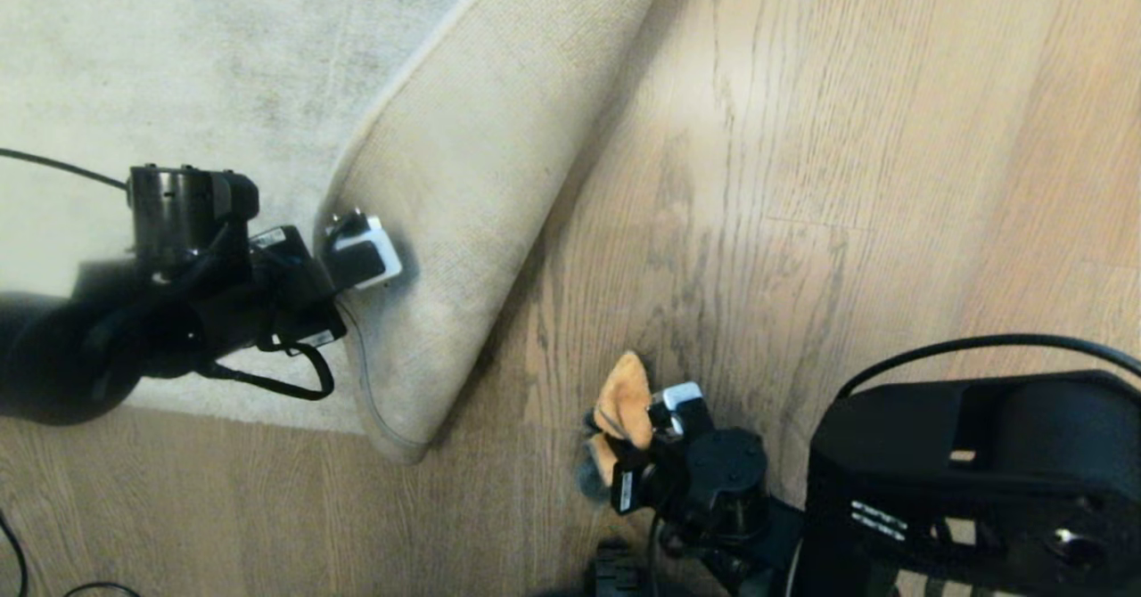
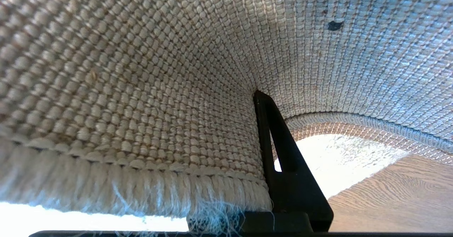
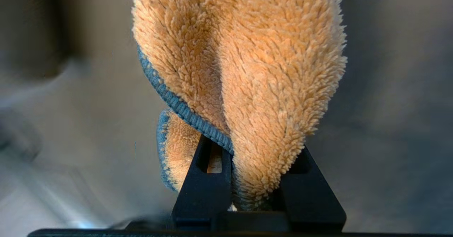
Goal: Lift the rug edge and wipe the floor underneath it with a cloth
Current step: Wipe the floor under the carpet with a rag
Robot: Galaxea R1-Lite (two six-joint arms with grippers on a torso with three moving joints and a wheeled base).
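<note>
Oak-grain plank floor (image 1: 802, 223) fills most of the head view, with a pale grey rug (image 1: 160, 71) covering the upper left.

Rug edge (image 1: 463, 223) is folded back over the pile, tan woven backing facing up, hem curving round the flap. A shadowed strip of bare floor runs along the flap's right side.

Left gripper (image 1: 361, 254) is at the flap's left side, jaws closed tight on the rug edge. Left wrist view: backing weave arches overhead, one black finger (image 2: 283, 166) pressed against it, frayed pile fringe along the pinched border, floor visible through the gap under the arch.

Right gripper (image 1: 637, 437) sits low centre-right, over bare planks, well apart from the flap. Jaws nearly closed, clamped on the cloth (image 1: 624, 401): orange fluffy rag with grey-blue trim, bunched and sticking out past the fingertips. Right wrist view confirms both fingers pinching the folded cloth (image 3: 247, 88); background there is blurred, so contact with the floor can't be confirmed.

Obstructions: black robot body (image 1: 980, 481) fills the lower right corner with a cable (image 1: 980, 343) looped above it. Left arm (image 1: 134, 312) and its cable lie over the rug. More cable (image 1: 13, 552) at the bottom left edge.
</note>
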